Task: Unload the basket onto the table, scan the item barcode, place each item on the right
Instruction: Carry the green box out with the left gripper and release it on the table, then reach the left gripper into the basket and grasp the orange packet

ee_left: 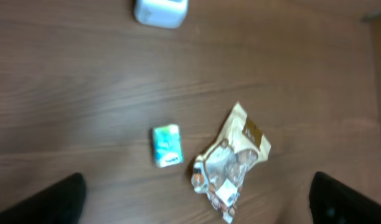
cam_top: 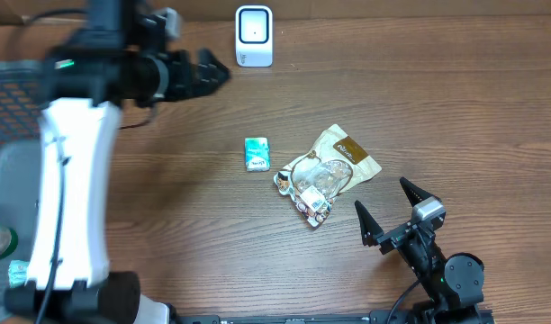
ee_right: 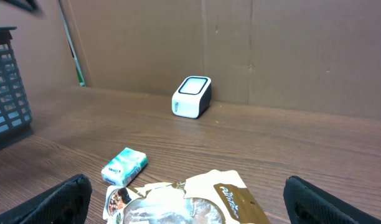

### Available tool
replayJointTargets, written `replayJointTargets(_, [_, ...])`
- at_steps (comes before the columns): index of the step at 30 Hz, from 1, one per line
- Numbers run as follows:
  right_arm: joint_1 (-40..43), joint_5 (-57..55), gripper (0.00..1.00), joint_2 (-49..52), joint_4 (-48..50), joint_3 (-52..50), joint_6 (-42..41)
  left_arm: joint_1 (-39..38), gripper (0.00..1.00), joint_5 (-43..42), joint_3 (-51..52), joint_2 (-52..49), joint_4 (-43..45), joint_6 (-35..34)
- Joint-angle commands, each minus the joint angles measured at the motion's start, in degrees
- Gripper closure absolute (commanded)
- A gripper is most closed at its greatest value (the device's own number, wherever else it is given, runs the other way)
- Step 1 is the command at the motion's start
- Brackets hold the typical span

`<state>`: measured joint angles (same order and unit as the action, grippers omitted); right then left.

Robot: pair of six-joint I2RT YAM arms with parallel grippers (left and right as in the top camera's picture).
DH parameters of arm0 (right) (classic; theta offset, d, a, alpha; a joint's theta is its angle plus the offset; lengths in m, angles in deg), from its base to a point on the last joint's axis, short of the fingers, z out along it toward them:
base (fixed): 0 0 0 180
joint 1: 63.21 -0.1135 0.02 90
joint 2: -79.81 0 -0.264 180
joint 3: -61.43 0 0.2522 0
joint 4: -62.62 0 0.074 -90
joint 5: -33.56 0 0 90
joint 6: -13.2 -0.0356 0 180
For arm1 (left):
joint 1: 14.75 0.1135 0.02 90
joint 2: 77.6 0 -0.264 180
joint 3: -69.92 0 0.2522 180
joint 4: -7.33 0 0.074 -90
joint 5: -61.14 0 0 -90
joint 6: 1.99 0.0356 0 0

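A white barcode scanner stands at the back of the table, also seen from the right wrist as the scanner and from the left wrist as the scanner. A small teal pack lies flat mid-table, next to a crumpled tan and clear snack bag. My left gripper hangs open high above the table, left of the scanner, holding nothing. Its view looks down on the teal pack and the bag. My right gripper is open just right of the bag.
A dark mesh basket stands at the far left, and it shows again as the basket in the right wrist view. A few small items sit inside it. A cardboard wall backs the table.
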<state>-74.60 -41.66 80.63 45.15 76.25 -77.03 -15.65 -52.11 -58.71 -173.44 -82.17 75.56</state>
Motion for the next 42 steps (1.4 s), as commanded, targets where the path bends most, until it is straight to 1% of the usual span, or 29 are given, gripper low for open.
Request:
replayJointTargets(1, [-0.22,-0.11,0.00,-0.66,0.33,-0.61,-0.22,7.76,0.14,-0.07,-6.19,3.06,-5.75,4.24])
replayJointTargets(4, [-0.22,-0.11,0.00,-0.66,0.33,-0.61,-0.22,18.25,0.16,4.00,-8.94,5.68,-10.80,0.17])
replayJointTargets(8, [-0.22,-0.11,0.00,-0.66,0.33,-0.61,-0.22,32.02,0.14,5.86,-8.98,8.13,-14.86,-1.70])
replayJointTargets(9, [-0.22,-0.11,0.00,-0.66,0.33,-0.61,-0.22,37.68,0.14,5.88,-8.98,8.24,-16.50,-1.70])
replayJointTargets(10, [-0.22,-0.11,0.00,-0.66,0.33,-0.61,-0.22,41.09,0.14,5.90,-8.87,8.17,-17.27,-1.66])
replayJointTargets(13, [-0.22,-0.11,0.00,-0.66,0.33,-0.61,-0.20,48.68,0.14,5.81,-6.82,8.11,-17.44,-1.29])
replayJointTargets(15, [-0.22,-0.11,0.00,-0.66,0.33,-0.61,-0.22,51.74,0.14,5.84,-4.61,8.11,-17.11,-1.29])
replayJointTargets(18, [-0.22,-0.11,0.00,-0.66,0.33,-0.61,-0.22,54.10,0.14,6.36,0.59,8.11,-16.22,-1.27])
replayJointTargets(21, [-0.22,-0.11,0.00,-0.66,0.33,-0.61,-0.22,54.29,0.14,9.70,7.21,8.11,-13.75,-1.33])
replayJointTargets(23, [-0.22,-0.11,0.00,-0.66,0.33,-0.61,-0.22,54.12,0.14,10.43,11.45,8.11,-11.65,-1.60])
replayJointTargets(28, [-0.22,-0.11,0.00,-0.66,0.33,-0.61,-0.22,54.38,0.15,13.09,24.11,8.11,-3.37,-2.60])
replayJointTargets(33, [-0.22,-0.11,0.00,-0.66,0.33,-0.61,-0.22,54.40,0.16,14.78,34.64,8.09,4.83,-1.57])
replayJointTargets(38, [-0.22,-0.11,0.00,-0.66,0.33,-0.61,-0.22,53.68,0.21,14.88,43.47,8.09,11.76,1.77])
replayJointTargets(42, [-0.22,-0.11,0.00,-0.66,0.33,-0.61,-0.22,53.64,0.25,17.31,50.34,8.09,16.04,2.16])
